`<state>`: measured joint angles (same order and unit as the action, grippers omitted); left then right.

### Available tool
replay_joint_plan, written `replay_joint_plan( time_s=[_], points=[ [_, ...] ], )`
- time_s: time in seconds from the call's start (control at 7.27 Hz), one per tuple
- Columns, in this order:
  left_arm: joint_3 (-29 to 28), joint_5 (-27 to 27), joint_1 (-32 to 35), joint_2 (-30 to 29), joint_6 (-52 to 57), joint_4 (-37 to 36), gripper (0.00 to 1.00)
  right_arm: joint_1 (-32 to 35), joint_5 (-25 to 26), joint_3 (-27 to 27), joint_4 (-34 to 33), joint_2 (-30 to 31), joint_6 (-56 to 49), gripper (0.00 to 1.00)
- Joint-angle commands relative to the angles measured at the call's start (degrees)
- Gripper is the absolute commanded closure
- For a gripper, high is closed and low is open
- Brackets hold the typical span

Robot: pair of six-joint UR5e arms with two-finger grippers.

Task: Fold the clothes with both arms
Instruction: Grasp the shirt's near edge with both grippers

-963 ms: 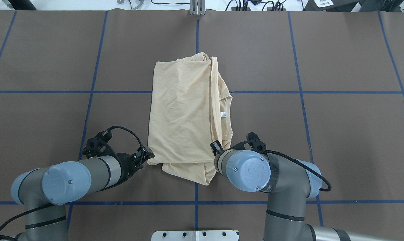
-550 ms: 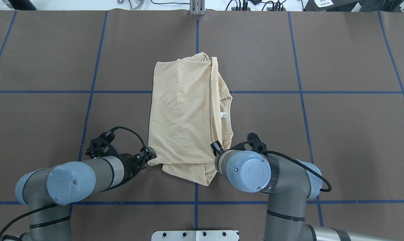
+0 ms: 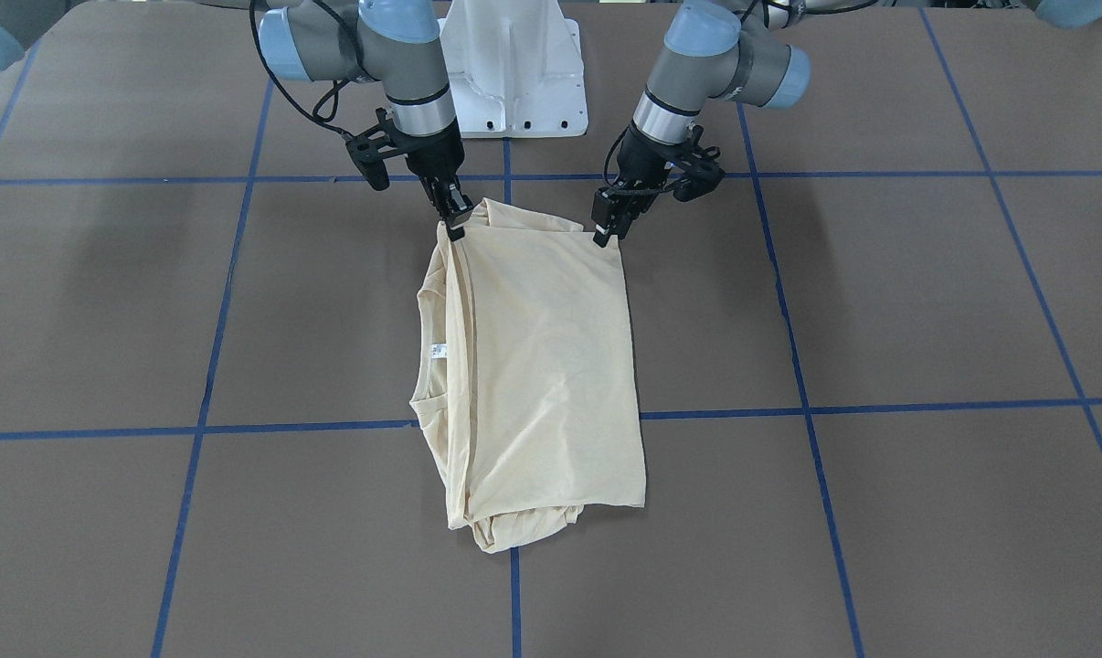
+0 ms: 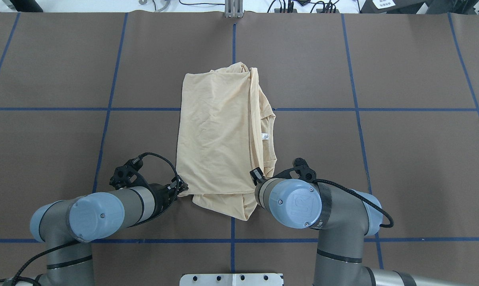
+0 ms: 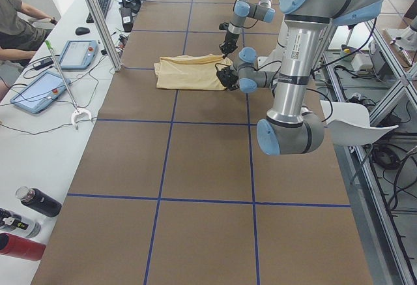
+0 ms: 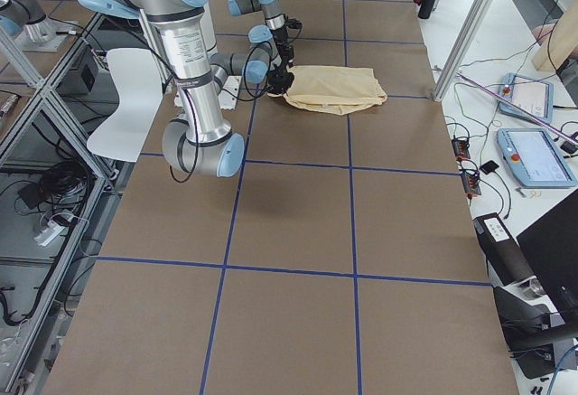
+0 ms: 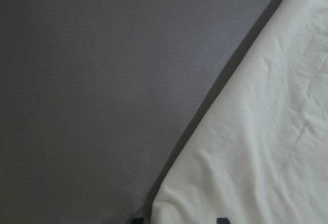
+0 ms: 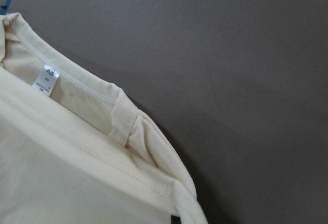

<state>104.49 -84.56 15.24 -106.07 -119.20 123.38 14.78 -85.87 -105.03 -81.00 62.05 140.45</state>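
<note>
The cream-yellow shirt (image 4: 215,131) lies folded in a long rectangle at the table's middle, with its white neck label (image 4: 265,136) facing up on its right side. It also shows in the front view (image 3: 542,366). My left gripper (image 4: 180,186) is at the shirt's near-left corner. In the left wrist view (image 7: 179,220) its fingertips stand apart with the cloth's corner between them. My right gripper (image 4: 256,174) is at the near-right corner, shut on the cloth. In the front view (image 3: 452,227) it pinches that corner. The print is hidden.
The brown table cover (image 4: 402,167) has a grid of blue tape lines. The white pedestal base (image 3: 514,73) stands at the robot's edge. A desk with tablets (image 5: 39,89), a metal post (image 5: 98,17) and bottles (image 5: 32,203) lines the far side.
My left arm has moved down and a little right, bringing its gripper onto the shirt's near-left corner. The right arm and the shirt have not moved.
</note>
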Motion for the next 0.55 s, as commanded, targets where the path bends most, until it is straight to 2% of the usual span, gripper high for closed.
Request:
replay_joint_plan(
  time_s=[0.0, 0.41],
  points=[
    [-0.25, -0.08, -0.03, 0.07, -0.5, 0.02, 1.0, -0.02, 0.08, -0.09, 0.05, -0.09, 0.09, 1.0],
    [2.81, -1.99, 0.06, 0.68, -0.6, -0.94, 1.0, 0.07, 0.0, -2.01, -0.04, 1.05, 0.09, 1.0]
  ],
)
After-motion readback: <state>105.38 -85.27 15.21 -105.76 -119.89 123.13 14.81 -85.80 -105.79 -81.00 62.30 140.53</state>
